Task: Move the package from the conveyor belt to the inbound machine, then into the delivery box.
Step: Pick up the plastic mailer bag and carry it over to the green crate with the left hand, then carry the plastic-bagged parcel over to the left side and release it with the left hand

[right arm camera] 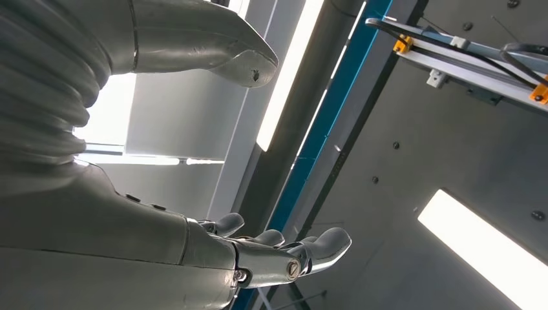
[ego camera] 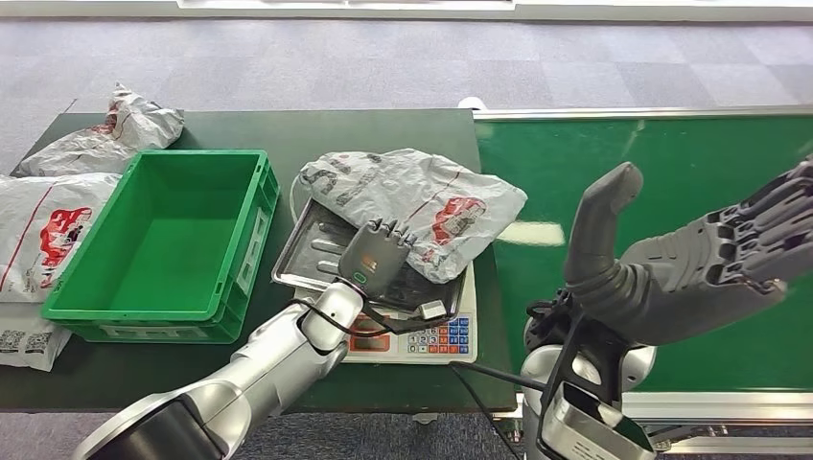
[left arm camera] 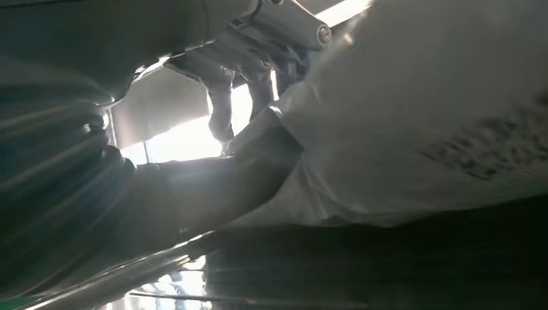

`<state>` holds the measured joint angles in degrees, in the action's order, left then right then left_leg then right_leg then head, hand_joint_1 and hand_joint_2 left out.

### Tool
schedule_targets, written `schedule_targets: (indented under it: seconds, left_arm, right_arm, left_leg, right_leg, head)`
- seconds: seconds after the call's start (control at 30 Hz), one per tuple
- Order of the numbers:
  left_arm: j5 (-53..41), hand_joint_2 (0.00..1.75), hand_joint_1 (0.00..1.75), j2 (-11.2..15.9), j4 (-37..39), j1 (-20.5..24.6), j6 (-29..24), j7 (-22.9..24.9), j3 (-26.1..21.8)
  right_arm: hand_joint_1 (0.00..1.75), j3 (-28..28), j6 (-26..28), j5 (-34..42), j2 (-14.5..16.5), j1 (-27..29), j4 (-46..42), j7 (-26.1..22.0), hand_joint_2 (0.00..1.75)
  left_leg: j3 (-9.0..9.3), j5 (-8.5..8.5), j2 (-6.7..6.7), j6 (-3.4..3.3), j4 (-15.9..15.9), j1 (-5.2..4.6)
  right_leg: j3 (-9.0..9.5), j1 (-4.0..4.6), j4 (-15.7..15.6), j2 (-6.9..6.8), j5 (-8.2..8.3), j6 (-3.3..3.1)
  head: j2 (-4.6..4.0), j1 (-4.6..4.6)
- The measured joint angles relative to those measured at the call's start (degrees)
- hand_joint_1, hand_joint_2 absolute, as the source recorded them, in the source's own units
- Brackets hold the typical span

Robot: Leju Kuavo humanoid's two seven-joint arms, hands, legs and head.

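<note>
The crumpled grey plastic package, long axis lying crosswise on the scale's steel tray, is gripped at its near edge by the left hand, with the green plastic crate just beside it to the left, while the right hand is held spread and empty above the green belt.

The left hand's fingertips are visible at the package's near edge, closed on the plastic. At the right edge of the head view, the right hand's fingers are cut off. At lower left, another parcel is cropped.
</note>
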<state>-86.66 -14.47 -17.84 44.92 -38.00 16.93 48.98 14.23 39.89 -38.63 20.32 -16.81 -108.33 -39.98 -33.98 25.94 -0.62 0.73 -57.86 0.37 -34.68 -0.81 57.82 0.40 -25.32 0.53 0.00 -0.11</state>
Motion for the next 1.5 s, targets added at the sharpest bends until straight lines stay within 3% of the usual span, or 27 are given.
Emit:
schedule_targets:
  seconds: [0.47,0.63,0.8,1.0,1.23,1.37,1.43,1.5]
  left_arm:
    - [0.00,1.75,1.75,2.14,-2.92,-0.76,-1.95,4.22,-0.03]
    - [0.00,1.75,1.75,4.97,-8.23,-1.57,-1.96,9.04,-0.46]
    - [0.00,1.75,1.75,12.60,-18.63,-1.44,-1.98,15.45,-5.17]
    - [0.00,1.75,1.75,25.96,-31.44,-1.29,-2.02,22.33,-11.21]
    - [0.00,1.75,1.75,43.19,-47.84,-4.13,-2.04,23.04,-18.69]
    - [0.03,1.75,1.75,49.14,-51.95,-5.25,-2.04,21.29,-21.32]
    - [0.07,1.75,0.88,50.77,-52.00,-5.26,-2.04,20.75,-21.44]
    - [0.05,0.87,0.00,52.17,-52.13,-5.82,-2.04,21.71,-21.40]
  right_arm:
    - [0.00,0.00,0.00,0.26,-0.01,0.01,-0.02,0.00,1.75]
    - [0.00,-0.01,0.00,-0.62,0.00,0.03,-0.02,0.00,1.75]
    - [0.00,-0.13,0.00,-1.84,-0.02,0.09,-0.04,0.00,1.75]
    - [0.00,-0.56,0.00,-2.50,-0.02,0.20,-0.23,0.02,1.75]
    - [0.00,-0.82,0.02,-3.12,-0.09,0.70,-0.34,0.02,1.75]
    - [0.00,-1.21,0.02,-3.61,-0.14,0.97,-0.76,0.03,1.75]
    - [0.00,-1.43,0.02,-3.90,-0.15,1.05,-1.01,0.03,1.75]
    - [0.00,-1.62,0.02,-4.05,-0.16,1.16,-1.18,0.02,1.75]
  left_leg:
    - [0.00,0.00,0.01,0.00,0.00,0.00]
    - [-0.01,-0.01,0.02,0.01,0.00,0.00]
    - [0.03,-0.05,0.21,0.09,0.02,0.06]
    - [0.02,-0.11,0.34,0.24,0.06,0.23]
    - [0.00,-0.06,0.54,0.34,0.07,0.30]
    - [-0.04,-0.05,0.41,0.35,0.07,0.30]
    - [-0.05,-0.05,0.35,0.35,0.07,0.29]
    - [-0.04,-0.05,0.45,0.35,0.07,0.26]
  right_leg:
    - [-0.01,0.00,0.00,0.00,0.00,0.00]
    - [-0.03,0.02,0.01,0.01,0.00,-0.01]
    - [-0.09,0.14,0.03,0.16,0.04,-0.08]
    - [-0.16,0.31,0.07,0.39,0.07,-0.22]
    - [-0.30,0.37,0.09,0.60,0.04,-0.37]
    - [-0.33,0.36,0.07,0.45,-0.01,-0.41]
    - [-0.29,0.35,0.07,0.37,-0.01,-0.42]
    - [-0.32,0.32,0.07,0.45,0.01,-0.43]
  head:
    - [0.00,0.00]
    - [0.00,0.00]
    - [0.00,0.00]
    - [0.00,-0.01]
    - [0.00,-0.01]
    - [0.00,-0.01]
    - [0.00,0.00]
    - [0.00,-0.01]
